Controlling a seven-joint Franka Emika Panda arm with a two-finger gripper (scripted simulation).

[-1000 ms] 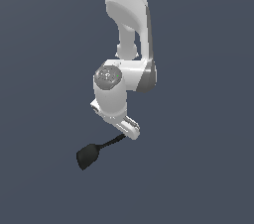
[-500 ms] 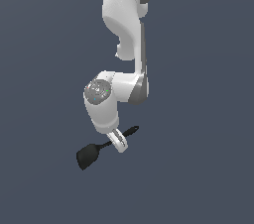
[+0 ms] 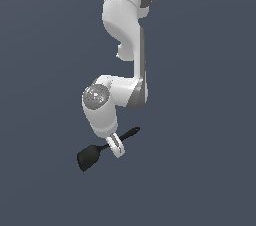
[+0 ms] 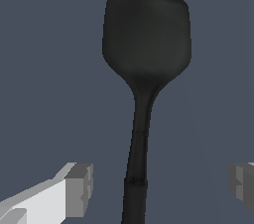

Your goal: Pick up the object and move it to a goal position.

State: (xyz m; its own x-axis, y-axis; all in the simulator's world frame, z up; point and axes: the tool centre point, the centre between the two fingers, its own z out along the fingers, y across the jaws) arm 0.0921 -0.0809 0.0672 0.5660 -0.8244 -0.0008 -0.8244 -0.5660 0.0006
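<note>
White and grey, the Panda arm (image 3: 125, 45) fills the upper middle of the exterior view and has swung further toward the lower left than half a second ago, its wrist now lower and nearer the spatula's handle. Its base is cut off by the top edge. The black spatula (image 3: 102, 149) lies at lower centre where it lay before, blade toward the lower left and handle tip toward the right; the arm's wrist covers the middle of the handle. The gripper (image 3: 116, 145) straddles that handle, though this view hides how far apart its fingers are. From the wrist camera the fingers (image 4: 74, 191) stand wide apart on either side of the spatula (image 4: 144, 69), neither touching it; one is cut by the frame edge.
</note>
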